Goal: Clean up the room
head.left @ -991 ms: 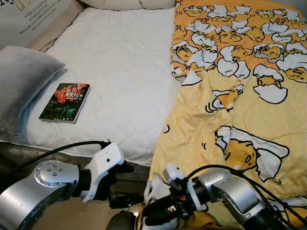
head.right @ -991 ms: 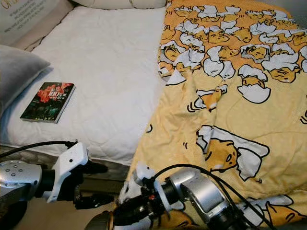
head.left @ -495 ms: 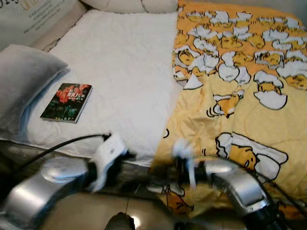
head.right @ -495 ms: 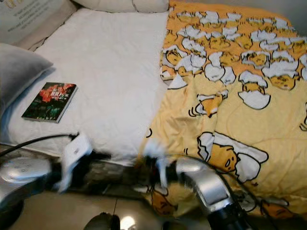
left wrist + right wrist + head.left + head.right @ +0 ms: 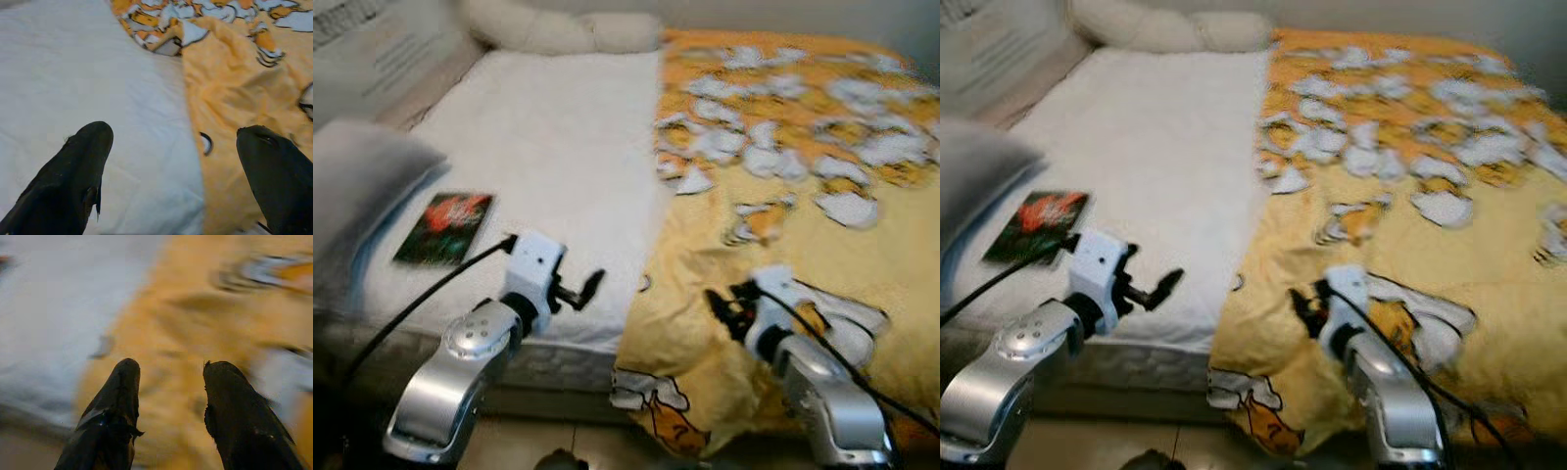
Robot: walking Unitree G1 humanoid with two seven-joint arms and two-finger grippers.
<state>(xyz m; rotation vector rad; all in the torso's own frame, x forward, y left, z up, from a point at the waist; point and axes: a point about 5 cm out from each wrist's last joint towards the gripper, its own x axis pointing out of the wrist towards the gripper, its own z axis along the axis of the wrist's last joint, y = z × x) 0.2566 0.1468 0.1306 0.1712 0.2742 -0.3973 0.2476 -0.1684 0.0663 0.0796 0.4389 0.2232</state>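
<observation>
A yellow blanket [image 5: 803, 176] printed with cartoon eggs covers the right half of the bed and hangs over its front edge. The white mattress [image 5: 548, 147] lies bare on the left. On it, near the front left, rests a dark book [image 5: 443, 227] with a red cover picture. My left gripper [image 5: 585, 288] is raised over the mattress's front edge, open, its fingers [image 5: 83, 161] wide apart above the blanket's border. My right gripper [image 5: 717, 304] hovers over the blanket's hanging part, open, nothing between its fingers [image 5: 122, 391]. The head views are blurred.
A grey pillow [image 5: 362, 181] lies at the bed's left edge beside the book. White pillows [image 5: 558, 29] sit at the head of the bed. A large light cushion with printed writing leans at the back left. Tiled floor [image 5: 558, 450] shows below the bed.
Both arms have moved forward from in front of the bed's front edge to over it, the fingers now pointing at the bed. The camera has shifted and the picture has blurred.
</observation>
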